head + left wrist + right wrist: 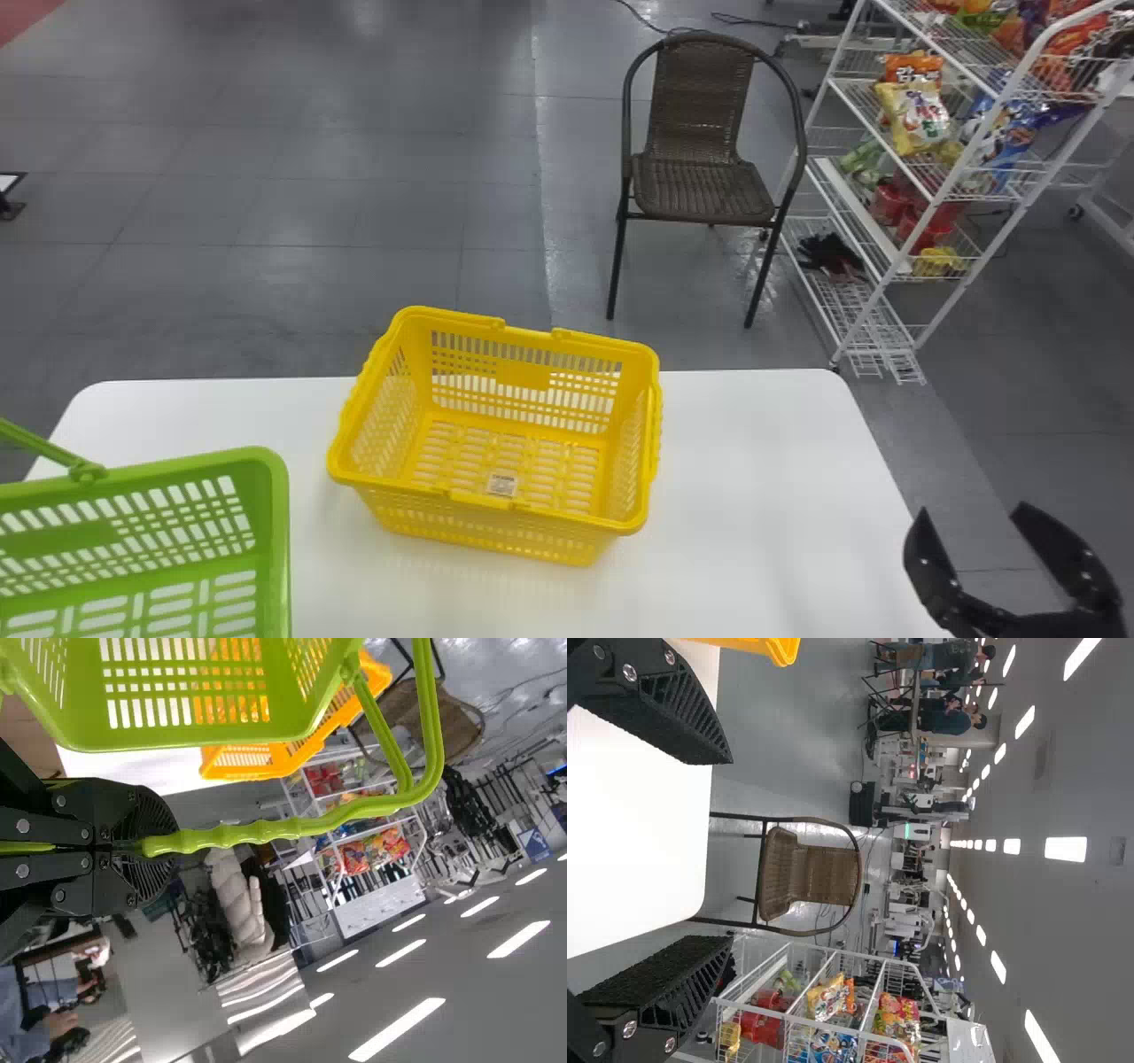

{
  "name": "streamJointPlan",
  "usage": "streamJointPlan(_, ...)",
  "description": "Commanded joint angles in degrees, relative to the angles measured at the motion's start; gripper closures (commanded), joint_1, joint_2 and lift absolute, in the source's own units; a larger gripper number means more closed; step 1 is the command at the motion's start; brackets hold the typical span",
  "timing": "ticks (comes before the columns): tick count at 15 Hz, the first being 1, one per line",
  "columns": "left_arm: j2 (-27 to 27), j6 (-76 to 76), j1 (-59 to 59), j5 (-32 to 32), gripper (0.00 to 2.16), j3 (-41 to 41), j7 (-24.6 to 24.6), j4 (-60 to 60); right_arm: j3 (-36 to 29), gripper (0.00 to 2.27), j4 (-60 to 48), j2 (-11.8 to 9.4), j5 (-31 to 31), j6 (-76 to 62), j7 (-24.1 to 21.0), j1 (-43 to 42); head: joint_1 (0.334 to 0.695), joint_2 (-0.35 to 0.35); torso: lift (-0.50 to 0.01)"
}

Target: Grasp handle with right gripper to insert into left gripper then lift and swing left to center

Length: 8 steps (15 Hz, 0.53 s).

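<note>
Left claw [137, 846]: fingers closed on the handle [266, 831].
Green basket [278, 514]: at the left, its handle in the left claw; whether it touches the counter [753, 496], cannot tell.
Right claw [973, 510]: fingers spread wide, nothing between; near the counter's right edge.
Yellow basket [523, 374]: upright on the counter, right of the green one.
Chair [700, 186]: brown, woven, on the floor beyond the counter.
Rack [858, 211]: white wire, beside the chair, with snack bags [917, 115].
</note>
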Motion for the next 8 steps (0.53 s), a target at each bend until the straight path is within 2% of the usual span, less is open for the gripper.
streamJointPlan(1,-2.82,0.6,1.35,0.05,1.97,-3.27,0.64,-3.6,0.03,0.1,0.1,0.0,0.0,-0.01,0.06,0.0,0.695,-0.18,0.0)
streamJointPlan(5,-5.89,0.6,2.49,0.32,1.97,-10.12,2.58,-7.11,-0.06,0.1,0.1,-0.08,-0.09,-0.01,0.32,0.18,0.695,-0.291,0.0)
streamJointPlan(6,-6.68,0.6,2.58,0.75,1.97,-12.14,3.89,-7.73,-0.06,0.1,0.1,-0.08,-0.09,-0.01,0.32,0.18,0.695,-0.342,0.0)
streamJointPlan(8,-8.27,0.6,1.96,0.75,1.97,-16.71,7.06,-8.52,-0.06,0.1,0.1,0.0,-0.09,-0.01,0.32,0.27,0.695,-0.35,0.0)
